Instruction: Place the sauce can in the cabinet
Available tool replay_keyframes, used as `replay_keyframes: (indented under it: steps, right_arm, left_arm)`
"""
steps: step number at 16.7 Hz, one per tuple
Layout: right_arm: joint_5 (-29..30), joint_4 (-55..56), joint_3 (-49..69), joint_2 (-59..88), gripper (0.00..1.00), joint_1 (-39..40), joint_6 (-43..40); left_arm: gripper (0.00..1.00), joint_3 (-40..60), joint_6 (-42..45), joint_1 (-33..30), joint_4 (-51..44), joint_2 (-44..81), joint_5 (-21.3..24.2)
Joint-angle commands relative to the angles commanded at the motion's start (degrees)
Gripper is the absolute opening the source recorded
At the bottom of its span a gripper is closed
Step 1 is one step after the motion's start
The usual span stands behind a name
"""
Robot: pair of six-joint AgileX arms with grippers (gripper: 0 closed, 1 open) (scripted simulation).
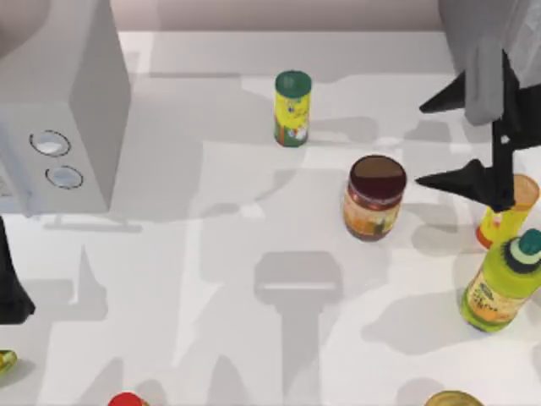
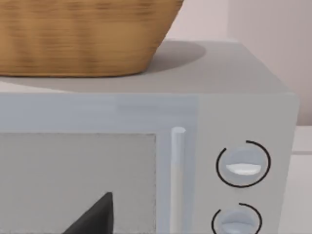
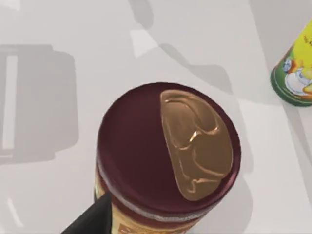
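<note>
Sauce can (image 1: 374, 198): squat, wide cylinder standing upright on the white table (image 1: 211, 254), a little right of centre in the top view. Lid dark maroon-brown; the right wrist view shows a glossy bronze-gold patch on it. Label orange and brown with a paler band below the lid rim. Nothing holds it.

Right gripper (image 1: 439, 139): black, two pointed fingers spread wide apart, hanging above the table just right of the sauce can, one tip level with the can and the other farther toward the back. A dark fingertip (image 3: 90, 219) shows beside the can's rim in the right wrist view; whether it touches cannot be told.

Left gripper (image 1: 13, 288): black, at the left edge of the top view, in front of the grey box. Whether its fingers are apart or together cannot be told. One dark finger (image 2: 92, 217) shows before the box's front panel.

Grey box (image 1: 68, 110): large, at the table's back left, with two ringed round knobs (image 2: 242, 163), a pale upright handle (image 2: 178, 170) and a flat door panel. A woven basket (image 2: 83, 34) stands on its roof; its contents are hidden.

Other containers, all upright and closed:
- slim yellow can (image 1: 292, 108), green lid, behind the sauce can, well apart.
- orange-capped yellow bottle (image 1: 507, 211), right of the sauce can, partly behind the gripper.
- yellow-green bottle (image 1: 503, 283), teal cap, just in front of it.
</note>
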Motion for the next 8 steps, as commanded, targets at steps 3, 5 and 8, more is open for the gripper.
replay_keyframes:
  steps: [3, 5, 8]
  right_arm:
    - [-4.03, -5.09, 4.99, 10.43, 1.00, 0.61, -6.69]
    - [-5.62, -7.40, 6.52, 14.37, 1.00, 0.73, -9.43]
    - [-6.22, -8.38, 6.94, 15.88, 1.00, 0.71, -10.51]
  left_arm:
    - [1.00, 0.00, 0.00, 0.00, 0.00, 0.00, 0.00]
    - [1.00, 0.00, 0.00, 0.00, 0.00, 0.00, 0.00]
    - [1.00, 0.00, 0.00, 0.00, 0.00, 0.00, 0.00]
